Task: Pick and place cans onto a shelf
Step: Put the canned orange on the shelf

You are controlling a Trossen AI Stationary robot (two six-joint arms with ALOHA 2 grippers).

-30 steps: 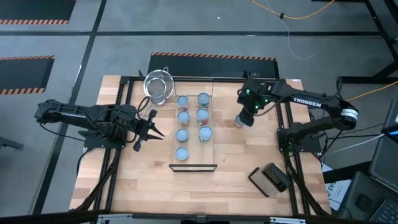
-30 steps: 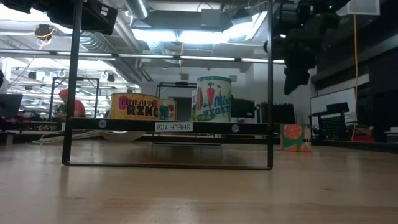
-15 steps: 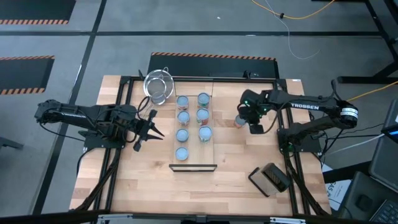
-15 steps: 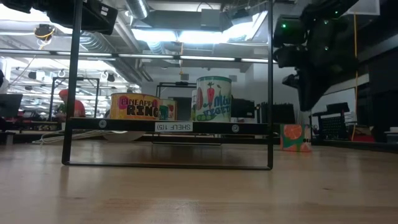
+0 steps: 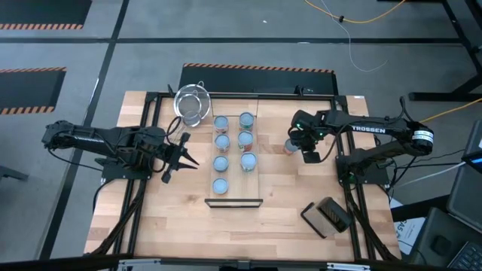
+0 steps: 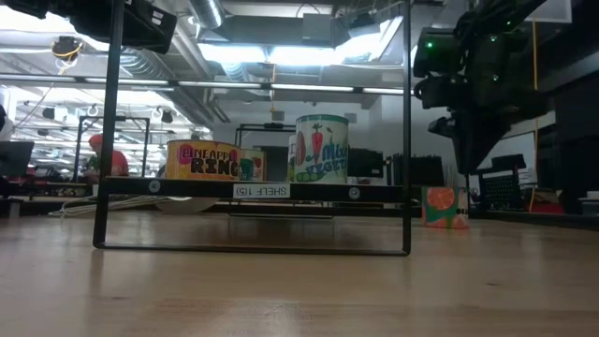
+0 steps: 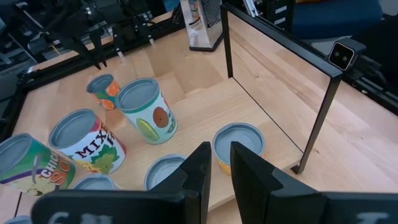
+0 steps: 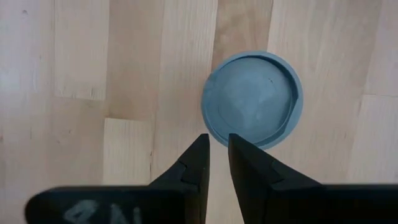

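Seven cans (image 5: 221,141) sit on the shelf (image 5: 234,197) while an eighth can (image 8: 252,99) stands alone on the table (image 5: 279,218), the right gripper (image 8: 215,147) hovering over it, fingers nearly pressed together, the left gripper (image 5: 183,160) waiting beside the shelf, likewise nearly closed.

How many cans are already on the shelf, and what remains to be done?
Done: seven cans stand on the shelf, four in one row and three in the other. In hand: nothing is held; the right hand hangs above the last can on the table, fingers nearly together. The left hand waits beside the shelf. Left: grasp that can and place it.
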